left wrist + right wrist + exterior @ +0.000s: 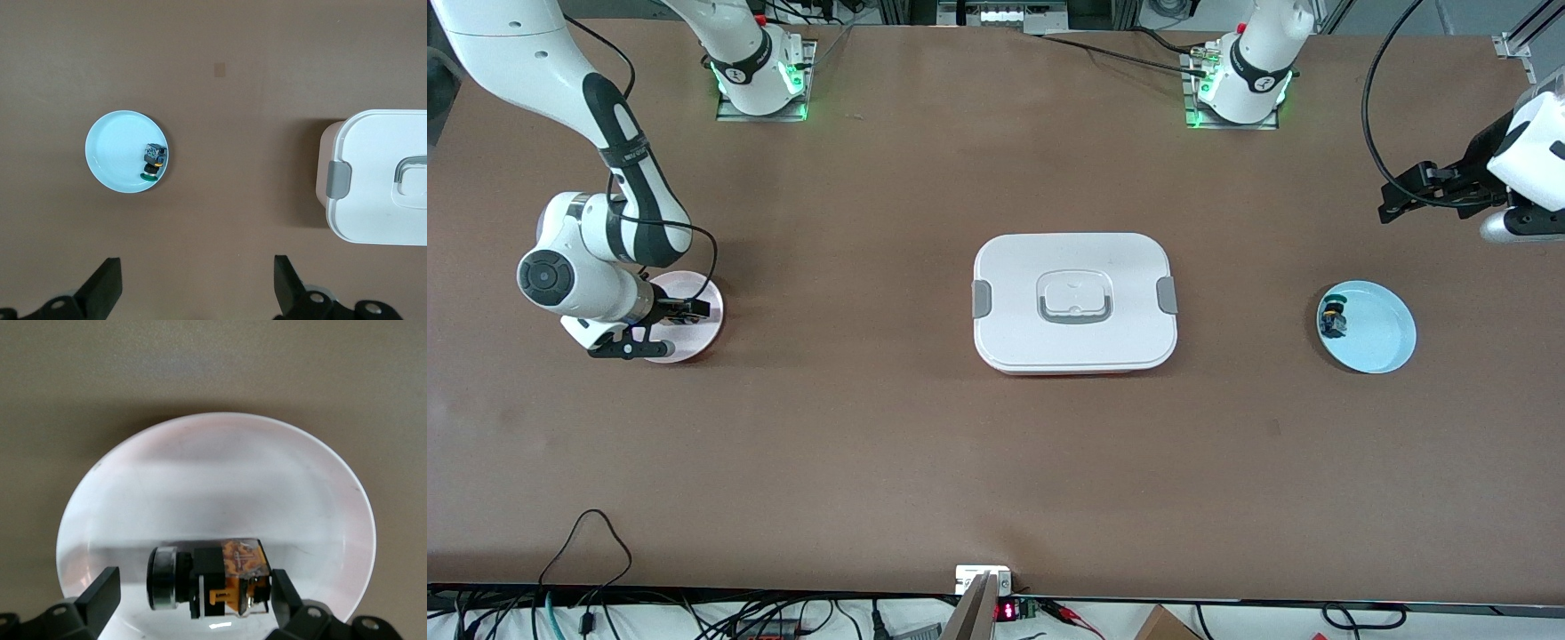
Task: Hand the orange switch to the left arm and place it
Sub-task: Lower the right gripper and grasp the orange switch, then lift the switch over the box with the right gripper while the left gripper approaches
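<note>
Now right hand (pixel 193 593) wide open, fingers either side of orange switch (pixel 210 582); left hand (pixel 198 283) wide open, empty.

High front camera facing the arms, left wrist looking down from height, sharing the box (pixel 1075 302), right wrist close over a pink plate (pixel 220 487)

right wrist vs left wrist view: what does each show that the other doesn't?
Only the right wrist view: the orange switch lying on the pink plate, between the open fingers of the right gripper, low over it.

Only the left wrist view: the green switch in the blue plate, part of the box, and the open left gripper high above the table.

Both: brown table, open fingers, nothing held.
</note>
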Motion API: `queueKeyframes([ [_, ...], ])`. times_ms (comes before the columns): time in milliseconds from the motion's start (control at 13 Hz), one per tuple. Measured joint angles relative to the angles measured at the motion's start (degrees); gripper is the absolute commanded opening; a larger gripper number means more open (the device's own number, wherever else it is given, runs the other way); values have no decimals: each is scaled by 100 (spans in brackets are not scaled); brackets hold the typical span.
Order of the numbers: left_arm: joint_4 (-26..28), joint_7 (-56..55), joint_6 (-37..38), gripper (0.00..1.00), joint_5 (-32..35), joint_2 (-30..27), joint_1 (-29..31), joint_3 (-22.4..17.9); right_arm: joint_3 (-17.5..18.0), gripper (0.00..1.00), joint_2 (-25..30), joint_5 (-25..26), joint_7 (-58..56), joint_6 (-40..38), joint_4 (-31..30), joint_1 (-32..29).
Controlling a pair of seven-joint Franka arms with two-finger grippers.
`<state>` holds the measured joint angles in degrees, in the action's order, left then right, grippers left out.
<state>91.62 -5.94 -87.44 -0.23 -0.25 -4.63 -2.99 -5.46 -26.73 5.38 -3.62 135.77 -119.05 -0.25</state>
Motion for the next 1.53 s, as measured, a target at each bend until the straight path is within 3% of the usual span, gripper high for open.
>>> queueKeyframes([
  [537, 0, 0, 0, 100, 0, 0, 0, 0, 0, 100, -97, 0, -107, 130, -31, -12],
  [613, 0, 0, 0, 100, 0, 0, 0, 0, -1, 91, -126, 0, -108, 155, -31, -13],
  [767, 0, 0, 0, 100, 0, 0, 0, 0, -2, 41, -155, 0, -109, 189, -31, -16],
  [920, 0, 0, 0, 100, 0, 0, 0, 0, -3, 18, -156, 0, -115, 189, -31, -18],
  [997, 0, 0, 0, 100, 0, 0, 0, 0, 0, 11, -148, 0, -120, 187, -28, -15],
  [1534, -1, 0, 0, 100, 0, 0, 0, 0, 42, 10, 47, 0, -126, -311, 180, 32],
])
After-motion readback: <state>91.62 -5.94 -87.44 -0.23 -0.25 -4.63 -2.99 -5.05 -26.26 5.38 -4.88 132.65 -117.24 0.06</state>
